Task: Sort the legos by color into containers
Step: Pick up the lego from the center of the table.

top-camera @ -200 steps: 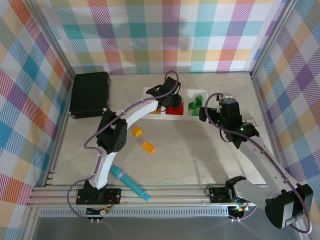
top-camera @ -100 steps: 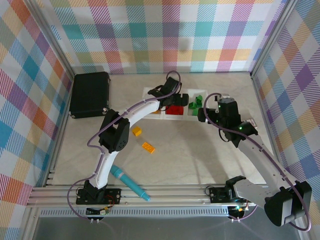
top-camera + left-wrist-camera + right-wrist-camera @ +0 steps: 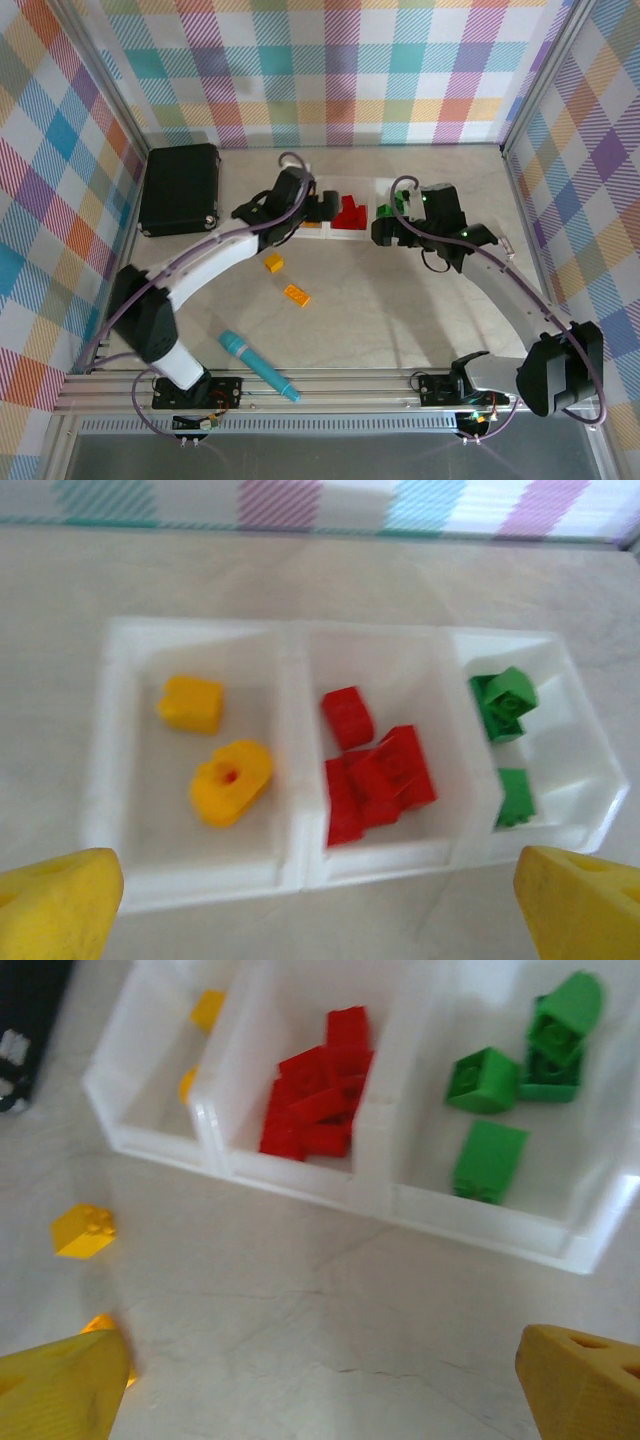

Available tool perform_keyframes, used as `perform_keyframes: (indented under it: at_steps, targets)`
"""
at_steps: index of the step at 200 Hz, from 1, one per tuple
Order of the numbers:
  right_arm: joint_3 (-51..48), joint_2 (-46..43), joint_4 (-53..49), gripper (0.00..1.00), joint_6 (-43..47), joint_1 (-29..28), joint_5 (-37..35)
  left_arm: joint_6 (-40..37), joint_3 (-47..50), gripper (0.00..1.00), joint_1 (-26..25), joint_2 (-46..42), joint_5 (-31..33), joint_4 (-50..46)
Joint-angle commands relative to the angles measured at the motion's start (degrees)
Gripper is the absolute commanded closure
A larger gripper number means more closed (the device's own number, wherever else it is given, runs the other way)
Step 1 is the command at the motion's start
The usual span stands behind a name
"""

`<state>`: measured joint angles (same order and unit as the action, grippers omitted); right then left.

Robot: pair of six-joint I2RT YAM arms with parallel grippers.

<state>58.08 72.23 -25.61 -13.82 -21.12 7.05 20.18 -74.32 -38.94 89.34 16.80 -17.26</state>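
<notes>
**Two yellow bricks not yet sorted**

The tray [image 3: 296, 780] stood at the far middle of the table [image 3: 420, 300]. Each of its three compartments held one colour: yellow pieces [image 3: 232, 777] in the left, a red pile [image 3: 375, 775] in the middle and green pieces [image 3: 505, 700] in the right.

Both arms hung just on the near side of the tray. The left gripper [image 3: 320, 910] faced the wall between yellow and red, and the right gripper [image 3: 322, 1385] sat toward the green end. Each had its fingers spread wide with nothing between them, a stance that suited a fresh pick better than a drop.

Two loose bricks, one [image 3: 273, 262] and the other [image 3: 296, 294], both yellow, lay on the table nearer than the tray and left of it, a little apart. They looked like all that was left to sort, and they belonged in the left compartment. The left arm seemed better placed to reach them.

The marker [image 3: 258, 365] at the near edge and the case [image 3: 180, 188] at far left played no part in the sort.
</notes>
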Motion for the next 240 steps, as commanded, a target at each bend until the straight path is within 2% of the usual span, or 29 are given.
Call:
perform_keyframes:
  at_steps: [1,30,48,81,116,144,174,208,240]
  targets:
    - [4.7,4.4,-0.9,0.01,2.9,-2.2,6.6,4.8,8.6,0.0,-0.4,-6.1,8.0,-3.6]
    - [9.0,11.1,-3.3,0.01,6.3,-8.3,5.6,11.8,17.0,0.0,-0.3,-16.1,15.0,-11.0]
    - [10.9,15.0,-3.2,0.01,7.9,-12.4,3.1,15.9,20.7,0.0,-0.1,-22.1,17.1,-15.1]
    - [13.8,21.9,-2.6,0.01,11.9,-18.1,0.9,24.1,23.8,0.0,0.0,-33.6,22.8,-24.5]
    - [17.8,28.7,-3.7,0.01,16.0,-24.3,-3.2,30.8,25.6,0.0,0.1,-50.3,30.3,-33.4]
    - [21.0,33.9,-5.2,0.01,18.7,-29.6,-7.1,31.4,28.1,0.0,0.1,-62.4,33.7,-35.6]
    - [22.1,37.8,-4.9,0.01,19.0,-33.3,-10.1,32.0,29.2,0.0,0.1,-70.1,35.5,-38.6]
    - [21.7,40.8,-3.5,0.0,18.9,-35.8,-12.4,30.1,28.5,0.0,0.2,-74.0,36.5,-40.5]
    - [22.2,43.3,-3.0,0.02,20.7,-37.2,-13.7,28.5,28.9,0.0,0.1,-74.4,35.8,-40.0]
